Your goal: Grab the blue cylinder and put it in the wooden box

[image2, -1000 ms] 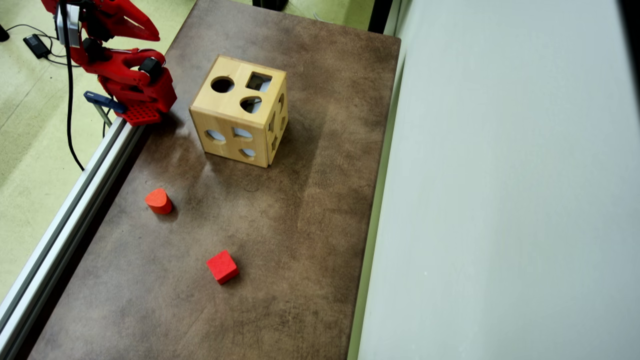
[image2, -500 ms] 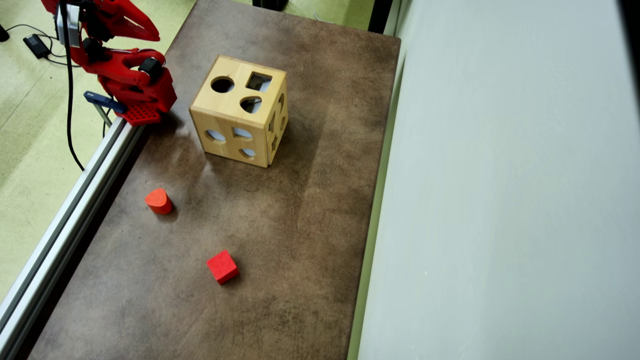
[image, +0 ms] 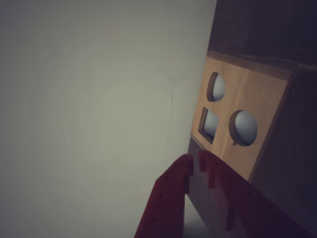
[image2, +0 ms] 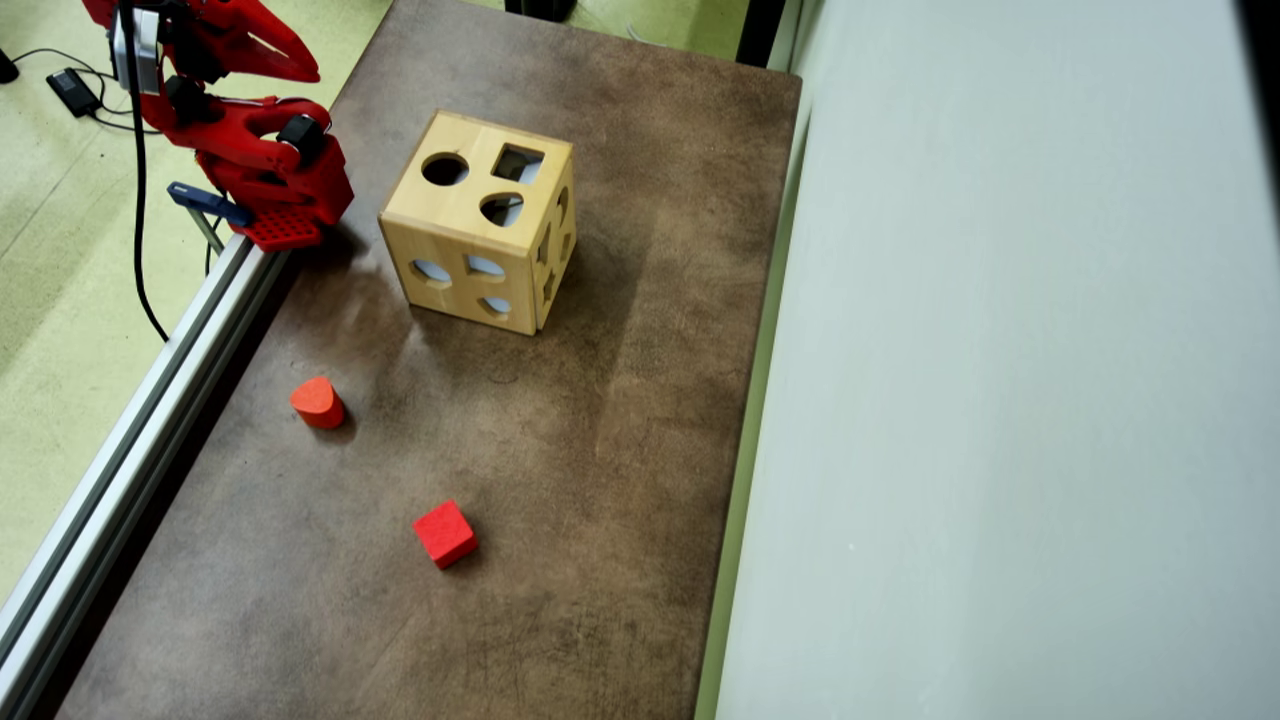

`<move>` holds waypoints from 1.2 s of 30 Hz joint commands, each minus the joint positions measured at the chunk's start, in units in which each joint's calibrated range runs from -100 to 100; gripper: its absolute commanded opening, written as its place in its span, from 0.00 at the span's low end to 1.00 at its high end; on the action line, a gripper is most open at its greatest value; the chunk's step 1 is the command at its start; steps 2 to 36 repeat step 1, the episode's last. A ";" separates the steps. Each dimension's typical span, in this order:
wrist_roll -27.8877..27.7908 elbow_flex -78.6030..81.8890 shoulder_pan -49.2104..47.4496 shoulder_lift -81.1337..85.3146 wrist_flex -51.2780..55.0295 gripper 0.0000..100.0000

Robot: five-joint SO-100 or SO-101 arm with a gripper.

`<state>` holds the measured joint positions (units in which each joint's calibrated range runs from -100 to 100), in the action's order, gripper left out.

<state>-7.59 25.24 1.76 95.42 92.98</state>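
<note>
Wooden box (image2: 478,220) — contents hidden — upright.

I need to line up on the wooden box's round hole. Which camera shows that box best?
The overhead view: the whole wooden box stands clear on the brown table, top holes and two sides visible. The wrist view shows only one dim holed face, beyond the shut pincer.

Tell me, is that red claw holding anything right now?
No, nothing. In the wrist view the gripper has its fingertips closed together with nothing between them, and it points toward the wooden box without touching it.
</note>
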 commanded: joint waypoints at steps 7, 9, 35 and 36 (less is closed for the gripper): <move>0.00 0.08 0.17 -0.18 0.11 0.02; 0.00 0.08 0.17 -0.18 0.11 0.02; 0.00 0.08 0.17 -0.18 0.11 0.02; 0.00 0.08 0.17 -0.18 0.11 0.02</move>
